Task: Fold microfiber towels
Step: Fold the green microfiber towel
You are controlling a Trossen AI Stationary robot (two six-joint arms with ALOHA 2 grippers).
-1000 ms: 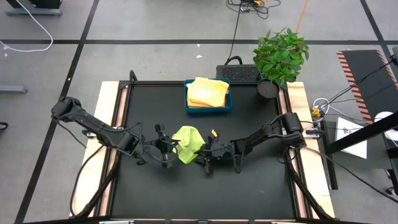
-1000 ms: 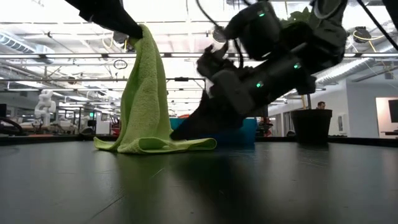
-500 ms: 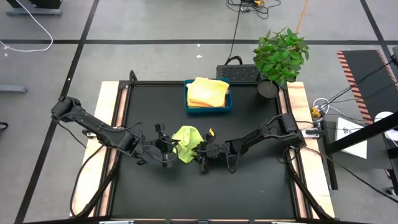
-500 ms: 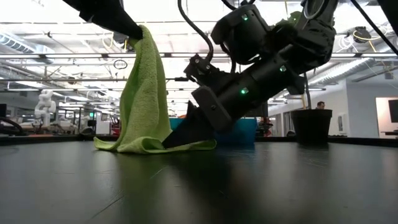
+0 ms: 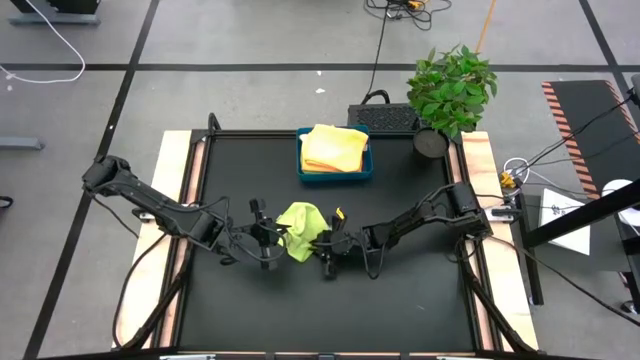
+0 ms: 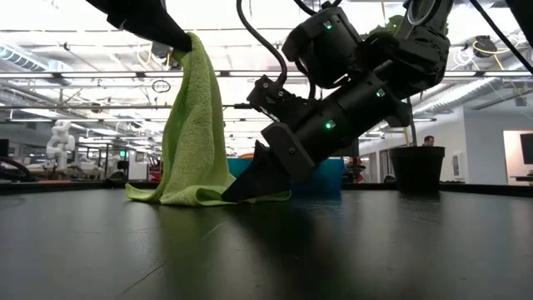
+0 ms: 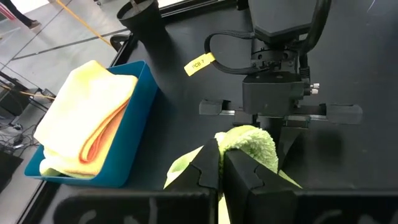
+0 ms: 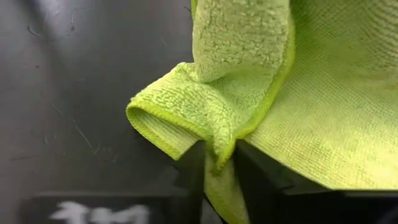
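Broadly, we are working over the black desk, and at its far edge the blue tray is holding a stack of pale yellow and orange-yellow towels that are already looking folded. Well apart from the tray, near the desk's middle, we are handling the lime green towel.

We are judging this cloth to be light, soft and thoroughly limp: it is hanging in a long drape from one raised corner and pooling on the desk below, so it is not going to hold any shape we do not give it. The pile is looking fuzzy rather than slick, so we are expecting it to stay put in a pinch, though a shallow bite on the hem could slide off. Corners and stitched edges are the places we are wanting to take, since the middle would only bunch.

With the left gripper we are lifting the towel's upper corner, jaws pressed tight on the cloth. The right gripper is working low at the desk, where a rolled lower corner is lying between its narrow jaws; we are reading that as a pinch on the hem, though how firmly it is seated we cannot tell.
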